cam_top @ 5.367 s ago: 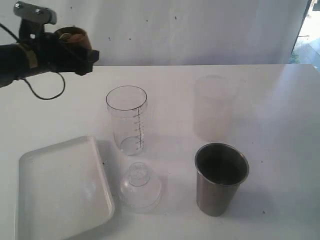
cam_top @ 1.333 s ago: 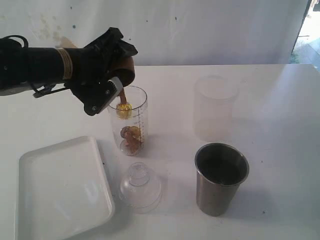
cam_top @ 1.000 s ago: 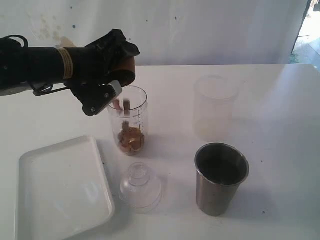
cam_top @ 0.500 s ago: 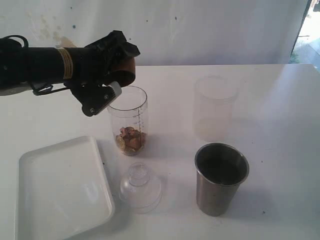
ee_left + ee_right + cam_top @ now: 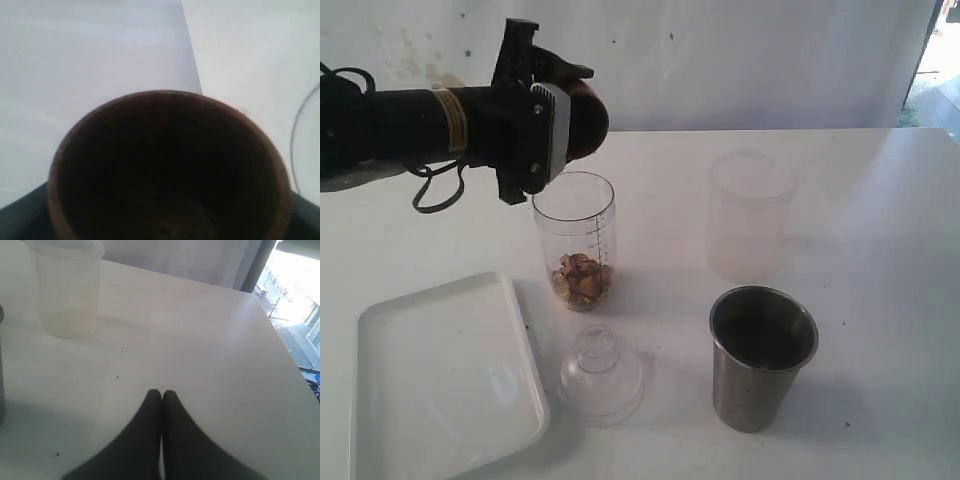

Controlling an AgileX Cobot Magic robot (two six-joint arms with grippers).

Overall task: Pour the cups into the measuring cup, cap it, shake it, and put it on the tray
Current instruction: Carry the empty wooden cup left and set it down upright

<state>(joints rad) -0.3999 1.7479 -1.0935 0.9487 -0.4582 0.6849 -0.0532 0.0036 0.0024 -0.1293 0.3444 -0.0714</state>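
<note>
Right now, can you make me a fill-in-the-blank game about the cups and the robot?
1. The left gripper holds a small brown cup made of ____.
2. The measuring cup has brown pieces at its ____.
3. The cap lies between the tray and the ____ tumbler.
4. The right gripper has its jaws ____.
Missing words: wood; bottom; steel; shut.

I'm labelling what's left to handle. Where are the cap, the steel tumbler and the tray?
cap (image 5: 601, 382), exterior view, on its clear dome wall.
steel tumbler (image 5: 751, 395), exterior view, on its outer side wall.
tray (image 5: 438, 385), exterior view, on its bare white floor.
</note>
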